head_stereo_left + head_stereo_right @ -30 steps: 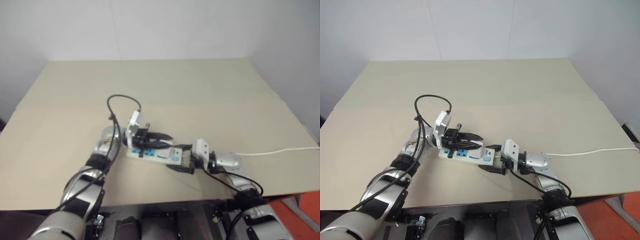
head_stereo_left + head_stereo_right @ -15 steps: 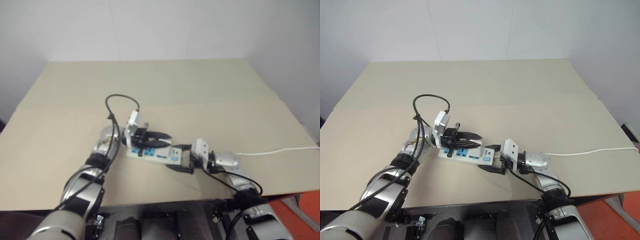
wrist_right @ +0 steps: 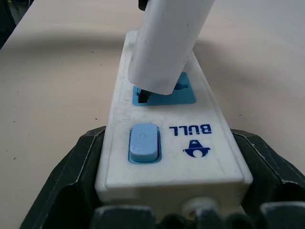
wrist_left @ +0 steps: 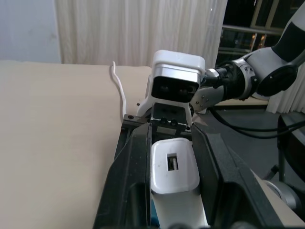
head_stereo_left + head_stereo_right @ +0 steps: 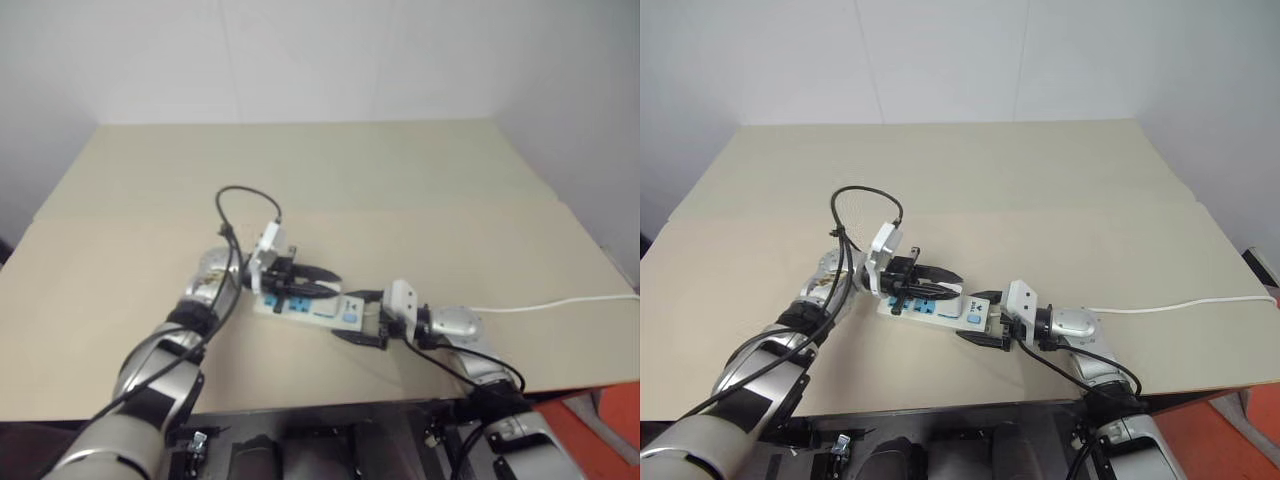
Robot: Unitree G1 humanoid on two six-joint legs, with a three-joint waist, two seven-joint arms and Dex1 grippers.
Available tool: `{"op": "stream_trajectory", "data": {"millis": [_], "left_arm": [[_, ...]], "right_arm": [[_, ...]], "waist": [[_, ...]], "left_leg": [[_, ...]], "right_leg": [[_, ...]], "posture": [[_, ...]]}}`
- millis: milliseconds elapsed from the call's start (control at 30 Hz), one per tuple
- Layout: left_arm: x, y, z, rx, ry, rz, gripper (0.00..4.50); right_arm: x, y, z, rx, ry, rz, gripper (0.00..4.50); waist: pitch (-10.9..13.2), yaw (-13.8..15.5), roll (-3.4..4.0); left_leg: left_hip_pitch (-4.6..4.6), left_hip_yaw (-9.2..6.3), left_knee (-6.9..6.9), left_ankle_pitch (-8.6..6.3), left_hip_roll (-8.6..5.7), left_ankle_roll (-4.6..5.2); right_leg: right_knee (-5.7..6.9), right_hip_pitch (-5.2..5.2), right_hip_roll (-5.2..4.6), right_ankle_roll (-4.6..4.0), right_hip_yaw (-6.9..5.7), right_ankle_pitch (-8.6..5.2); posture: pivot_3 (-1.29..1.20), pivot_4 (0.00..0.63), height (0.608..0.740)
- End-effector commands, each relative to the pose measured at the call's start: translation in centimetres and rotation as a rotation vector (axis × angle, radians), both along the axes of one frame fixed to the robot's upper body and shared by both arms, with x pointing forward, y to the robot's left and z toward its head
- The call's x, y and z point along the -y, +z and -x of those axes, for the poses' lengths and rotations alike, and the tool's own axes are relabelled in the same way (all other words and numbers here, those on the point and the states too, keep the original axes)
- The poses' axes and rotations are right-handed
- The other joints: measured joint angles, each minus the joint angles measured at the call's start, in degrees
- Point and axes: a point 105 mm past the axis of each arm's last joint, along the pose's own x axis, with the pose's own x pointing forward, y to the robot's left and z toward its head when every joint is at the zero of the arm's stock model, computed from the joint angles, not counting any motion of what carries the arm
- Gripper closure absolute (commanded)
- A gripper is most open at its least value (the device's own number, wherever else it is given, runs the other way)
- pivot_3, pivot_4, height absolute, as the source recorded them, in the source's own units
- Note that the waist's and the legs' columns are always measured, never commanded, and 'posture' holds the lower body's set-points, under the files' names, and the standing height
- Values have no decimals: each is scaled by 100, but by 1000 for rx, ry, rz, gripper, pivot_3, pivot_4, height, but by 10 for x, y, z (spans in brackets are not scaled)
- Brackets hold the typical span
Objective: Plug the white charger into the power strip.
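While the right pincer (image 3: pixel 157 210) clamps the power strip (image 5: pixel 935 308), the left pincer (image 4: pixel 174 157), gripping the charger (image 3: pixel 167 43), has barely shifted; prongs sit tilted at the socket, not seated.

Head pair high over table (image 5: pixel 1060 190), wrist views close, perhaps level

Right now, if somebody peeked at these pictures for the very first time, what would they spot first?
Probably the long white plastic power strip with blue sockets, lying near the front of the tan table. The right gripper braces its switch end with a black finger on each side. From the other side, the left gripper pinches the small white rectangular charger and holds it tilted over the socket next to the blue switch, not pushed in yet.
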Motion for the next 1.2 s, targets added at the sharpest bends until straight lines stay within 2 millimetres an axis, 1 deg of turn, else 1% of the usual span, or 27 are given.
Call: {"op": "stream_trajectory", "data": {"millis": [33, 233, 433, 633, 800, 933, 1067, 1200], "left_arm": [[-11, -23, 3, -35, 6, -121, 3527], [-10, -25, 6, -29, -3, -114, 3527], [-15, -32, 16, 16, -32, -134, 3527], [-27, -50, 20, 41, -10, -189, 3527], [-33, -60, 23, 58, 2, -213, 3527], [-33, -59, 21, 35, 34, -164, 3527], [-36, -65, 22, 39, 38, -186, 3527], [-35, -65, 23, 40, 37, -174, 3527]], "right_arm": [[-8, -4, 9, -4, 53, 21, 1076], [-10, -4, 10, -4, 54, 15, 1076], [-10, -4, 11, -5, 51, 14, 1076], [-9, -3, 11, 2, 50, 10, 1076], [-10, -2, 11, 10, 52, 7, 1076], [-10, -2, 11, 16, 53, 5, 1076], [-10, -1, 11, 19, 52, 4, 1076], [-10, -2, 11, 22, 50, 5, 1076]], "waist": [[0, -1, 0], [-1, -4, 0], [-2, -19, 0], [-7, -18, -2], [-30, -22, -3], [-47, -20, -4], [-62, -18, -5], [-85, -18, -4]], "left_leg": [[0, 0, 0, 0, 0, 0], [1, 0, -2, 0, 0, 0], [1, 1, -7, -1, 1, 1], [3, 1, -10, -1, 2, 2], [7, 1, -10, -1, 2, 2], [9, 1, -10, -2, 2, 3], [9, 1, -11, -2, 2, 3], [10, 1, -11, -2, 2, 3]], "right_leg": [[0, 0, 0, 0, 0, 0], [0, 0, 0, 0, 0, -1], [0, -4, 2, -2, 3, -2], [-1, -4, 2, -5, 2, -3], [0, -2, 4, -5, 3, -4], [1, 1, 4, -2, 3, -7], [1, 2, 4, 1, 3, -10], [1, 2, 4, 2, 3, -10]], "posture": [[0, 150, 740], [0, 150, 740], [0, 150, 740], [0, 150, 740], [0, 150, 740], [0, 150, 740], [0, 150, 740], [0, 150, 740]]}}
